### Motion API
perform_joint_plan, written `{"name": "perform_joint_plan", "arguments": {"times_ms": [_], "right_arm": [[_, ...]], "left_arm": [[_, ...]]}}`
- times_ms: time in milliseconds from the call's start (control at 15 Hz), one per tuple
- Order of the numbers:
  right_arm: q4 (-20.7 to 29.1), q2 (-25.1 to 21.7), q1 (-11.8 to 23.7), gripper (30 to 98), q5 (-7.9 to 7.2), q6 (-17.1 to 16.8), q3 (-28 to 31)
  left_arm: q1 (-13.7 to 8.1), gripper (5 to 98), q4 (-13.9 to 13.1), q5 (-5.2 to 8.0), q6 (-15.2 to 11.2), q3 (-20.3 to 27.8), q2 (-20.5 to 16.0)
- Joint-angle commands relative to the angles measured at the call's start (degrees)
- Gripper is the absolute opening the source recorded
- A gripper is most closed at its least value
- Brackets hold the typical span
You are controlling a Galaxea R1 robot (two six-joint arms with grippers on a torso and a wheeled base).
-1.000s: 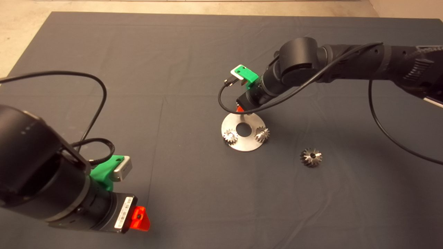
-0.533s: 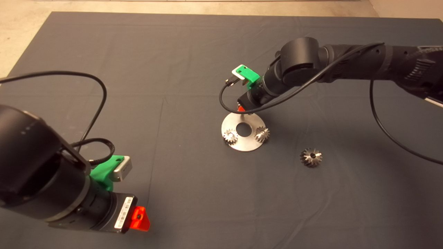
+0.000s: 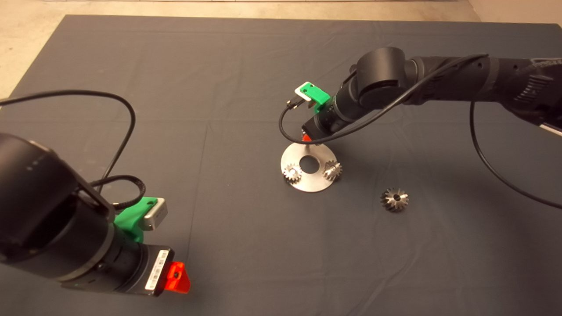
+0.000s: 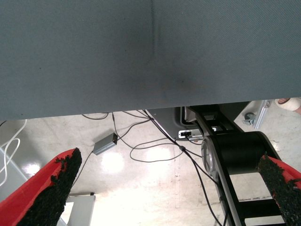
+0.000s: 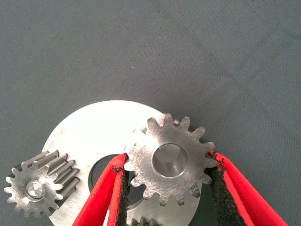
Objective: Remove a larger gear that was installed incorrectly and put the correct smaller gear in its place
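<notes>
Dark mat (image 3: 219, 66) covers the table. Right gripper (image 5: 167, 188) hangs over the far rim of the steel disc (image 3: 293, 153), jaws gripping the smaller gear (image 5: 169, 160) by its teeth. Larger gear (image 3: 394, 199) lies on the mat, apart. Left gripper (image 3: 178, 277) waits at lower left, jaws spread.

Head view: right gripper (image 3: 307, 139) & its smaller gear (image 5: 169, 160) hidden under wrist.
</notes>
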Motion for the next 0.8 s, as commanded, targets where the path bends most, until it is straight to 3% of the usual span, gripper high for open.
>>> {"name": "perform_joint_plan", "arguments": {"times_ms": [0,733], "right_arm": [[0.68,0.15,1.12,39.0,0.26,-0.17,0.72],[0.60,0.42,0.07,39.0,0.22,-0.26,0.72]], "left_arm": [[-0.34,97.6,-0.26,0.39,-0.15,0.85,-0.13],[-0.34,97.6,-0.26,0.34,-0.15,0.85,-0.13]]}}
